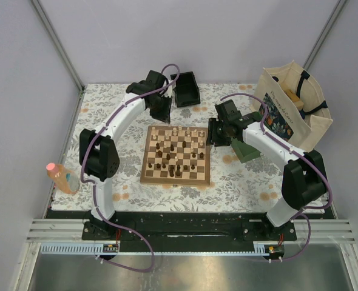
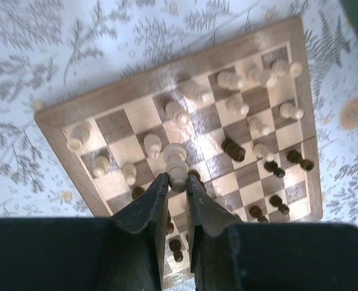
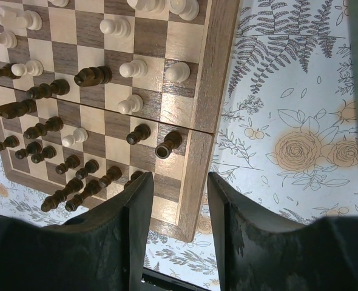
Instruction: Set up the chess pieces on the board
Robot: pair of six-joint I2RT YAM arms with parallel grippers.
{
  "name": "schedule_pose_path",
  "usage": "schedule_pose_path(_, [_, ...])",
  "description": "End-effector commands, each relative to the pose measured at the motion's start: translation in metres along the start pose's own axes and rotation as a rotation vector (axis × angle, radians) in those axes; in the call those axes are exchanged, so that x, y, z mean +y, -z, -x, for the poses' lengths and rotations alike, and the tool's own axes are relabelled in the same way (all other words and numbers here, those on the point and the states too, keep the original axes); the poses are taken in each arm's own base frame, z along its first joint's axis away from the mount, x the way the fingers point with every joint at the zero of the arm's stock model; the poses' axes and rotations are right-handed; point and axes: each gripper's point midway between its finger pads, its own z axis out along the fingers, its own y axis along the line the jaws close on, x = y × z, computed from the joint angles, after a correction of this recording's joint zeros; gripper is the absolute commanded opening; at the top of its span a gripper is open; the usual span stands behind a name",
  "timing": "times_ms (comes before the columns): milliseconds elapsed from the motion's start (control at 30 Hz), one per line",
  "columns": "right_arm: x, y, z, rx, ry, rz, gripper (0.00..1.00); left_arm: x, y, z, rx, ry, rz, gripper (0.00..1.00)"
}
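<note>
Although the left gripper (image 2: 178,182) is closed on a pale piece (image 2: 176,159), pinching it low on the stem over the board (image 1: 175,181), the hold is narrow and the spot is crowded. The piece is lifted well clear of the board.

Risk one: other pale men stand below it and dark men sit beneath the fingers, so a descent that is not straight could topple neighbours.

Risk two: a thin pinch on a turned wooden stem may let the piece rotate or slip if carried fast.

Across the board the chess pieces (image 1: 174,159) are scattered, pale mostly toward the far side and dark toward the near side. By my judgement the setup is far from done.

At the right, the right gripper (image 3: 179,185) hangs partly open with nothing between its fingers, over the board's right border.

Risk three: dark men stand near it, and a descent while the left arm works could knock them.

Containers, left to right:
- A pink bottle (image 1: 62,176) lies on the table at the left edge, contents not determinable.
- A black box (image 1: 187,90) sits beyond the board's far edge, its interior too dark to judge.
- A green tray (image 1: 247,151) is mostly hidden beneath the right arm, contents unseen.
- A tote bag (image 1: 288,112) stands at far right with a tan object showing at its mouth.
</note>
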Motion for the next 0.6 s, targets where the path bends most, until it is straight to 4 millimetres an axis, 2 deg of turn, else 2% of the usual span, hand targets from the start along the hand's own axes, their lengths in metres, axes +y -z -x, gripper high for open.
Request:
schedule_pose_path(0, [0.008,0.006,0.013,-0.037,0.001,0.035,0.49,0.005,0.0,0.028,-0.043,-0.044,0.044,0.07])
schedule_pose_path(100, [0.006,0.005,0.012,-0.036,0.0,0.029,0.49,0.01,-0.006,0.031,-0.032,-0.056,0.063,0.07])
schedule_pose_path(300, [0.005,0.005,0.012,-0.034,-0.005,0.026,0.49,0.023,-0.025,0.023,0.012,-0.059,0.086,0.05])
schedule_pose_path(567, [0.005,0.004,0.012,-0.032,-0.008,0.026,0.49,0.031,-0.036,0.03,-0.003,-0.044,0.075,0.05])
